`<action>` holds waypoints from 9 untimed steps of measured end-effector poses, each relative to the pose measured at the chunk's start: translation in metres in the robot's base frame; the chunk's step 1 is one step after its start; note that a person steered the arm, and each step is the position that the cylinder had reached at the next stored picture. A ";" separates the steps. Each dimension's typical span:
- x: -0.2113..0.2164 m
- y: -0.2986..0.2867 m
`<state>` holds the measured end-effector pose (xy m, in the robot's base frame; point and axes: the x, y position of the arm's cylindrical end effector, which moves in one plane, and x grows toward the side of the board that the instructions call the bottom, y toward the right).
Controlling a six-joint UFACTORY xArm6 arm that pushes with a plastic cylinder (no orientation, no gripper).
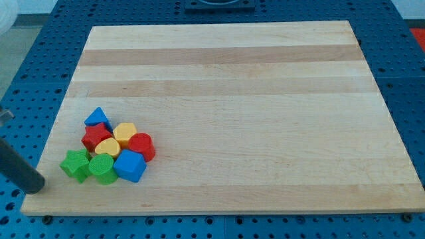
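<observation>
My dark rod comes in from the view's left edge, and my tip (36, 186) rests near the board's bottom-left corner. The green star block (75, 164) is nearest, a short gap to the tip's right, not touching. Beside it lie a green round block (102, 168) and a blue cube-like block (129, 166). Above these sit a yellow block (107, 148), a red star-like block (97, 136), a yellow hexagonal block (125, 133), a red cylinder (141, 146) and a blue triangular block (97, 118). All are packed in one tight cluster.
The wooden board (232, 86) lies on a blue perforated table (26, 73). The board's left edge and bottom edge run close to the tip. A dark mount (218, 5) shows at the view's top.
</observation>
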<state>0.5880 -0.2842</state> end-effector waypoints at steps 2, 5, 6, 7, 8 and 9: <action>-0.012 0.044; -0.042 0.065; -0.057 0.080; -0.073 0.096; -0.089 0.112; -0.105 0.135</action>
<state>0.4833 -0.1489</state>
